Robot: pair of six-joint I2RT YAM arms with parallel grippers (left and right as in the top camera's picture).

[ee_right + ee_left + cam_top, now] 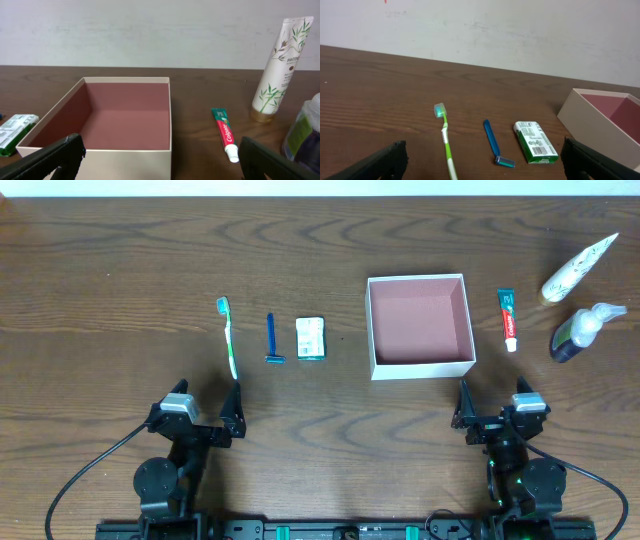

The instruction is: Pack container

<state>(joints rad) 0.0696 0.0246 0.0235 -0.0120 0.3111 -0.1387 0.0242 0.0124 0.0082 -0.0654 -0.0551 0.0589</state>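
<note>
Both arms sat at my near side of the table point(100, 280). The left gripper point(208, 395) had its jaws spread wide, and so did the right gripper point(492, 395). Just ahead of the left one lay a green toothbrush point(229, 338), a blue razor point(271, 340) and a green-and-white packet point(311, 338), side by side. The container point(423, 368) sat just ahead of the right gripper, a little to its left. A toothpaste tube point(508, 320) lay beside the container's right wall. Farther right I saw a dark pump bottle point(580, 332), and beyond it a Pantene tube point(578, 268) standing on its cap.
</note>
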